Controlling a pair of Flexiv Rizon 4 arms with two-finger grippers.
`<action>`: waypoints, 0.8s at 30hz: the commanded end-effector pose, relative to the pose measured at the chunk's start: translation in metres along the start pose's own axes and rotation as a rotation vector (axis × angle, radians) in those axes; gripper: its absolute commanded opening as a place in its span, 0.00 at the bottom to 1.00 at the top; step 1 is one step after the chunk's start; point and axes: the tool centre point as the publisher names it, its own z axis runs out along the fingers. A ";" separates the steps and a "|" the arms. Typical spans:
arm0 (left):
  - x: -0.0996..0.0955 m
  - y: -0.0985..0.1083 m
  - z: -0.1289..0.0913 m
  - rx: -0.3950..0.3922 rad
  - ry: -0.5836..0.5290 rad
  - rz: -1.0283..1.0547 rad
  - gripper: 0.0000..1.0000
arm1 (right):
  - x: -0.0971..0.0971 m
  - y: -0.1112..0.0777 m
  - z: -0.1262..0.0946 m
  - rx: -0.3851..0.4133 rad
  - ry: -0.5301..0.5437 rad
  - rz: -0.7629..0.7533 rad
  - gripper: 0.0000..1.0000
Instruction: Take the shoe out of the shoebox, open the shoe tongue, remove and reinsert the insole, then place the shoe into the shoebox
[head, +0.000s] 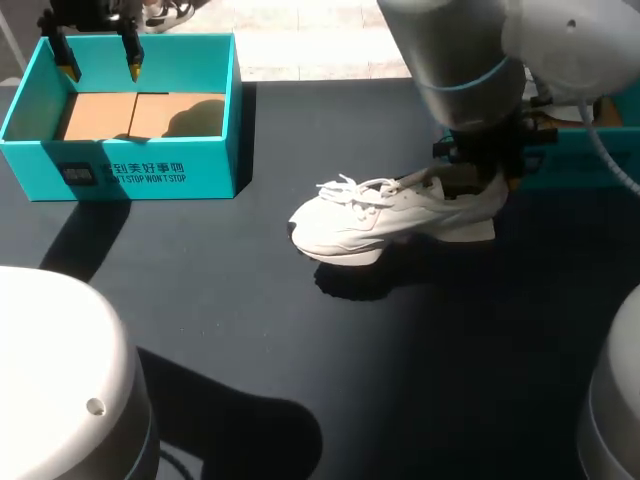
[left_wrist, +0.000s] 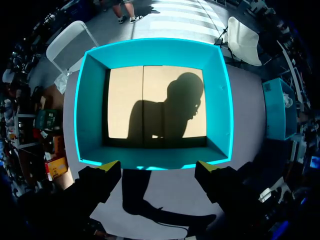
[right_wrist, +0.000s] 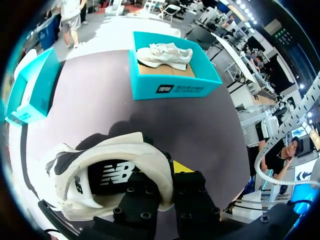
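Head view, starting at our left: the left end effector (head: 100, 66) hangs over the far wall of the teal shoebox (head: 140, 168), which stands at the far left of the dark tabletop (head: 220, 310). Its fingers are spread wide with nothing between them. In the left wrist view the two yellow fingertips (left_wrist: 109, 167) sit just above one long wall of the box, one towards each corner. The shoebox is open-topped, and its tan cardboard floor (head: 130, 112) shows, crossed by a dark shadow.

Towards the middle we see the white shoe (head: 385, 215), outside the shoebox and well apart from it. Its toe points to our left and its laces (head: 350, 188) lie loose over the tongue. The sole is held clear of the tabletop.

At the heel, the right end effector (head: 478, 175) is clamped on the shoe. The right wrist view shows one finger inside the heel opening and the other, yellow-tipped, outside, with the heel collar pinched between them. The dark insole (right_wrist: 100, 182) lies inside the shoe.

Farthest right, a second teal box (head: 600, 150) stands partly hidden behind our right arm (head: 460, 60).
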 end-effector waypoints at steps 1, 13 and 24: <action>0.000 0.000 0.000 0.000 0.000 0.000 1.00 | 0.034 -0.021 -0.011 -0.025 -0.055 -0.020 0.00; 0.000 0.000 0.000 0.000 0.000 0.000 1.00 | 0.121 -0.079 -0.018 -0.013 -0.033 0.025 0.00; 0.000 0.000 0.000 0.000 0.000 0.000 1.00 | 0.132 -0.094 0.020 -0.004 -0.027 0.163 0.00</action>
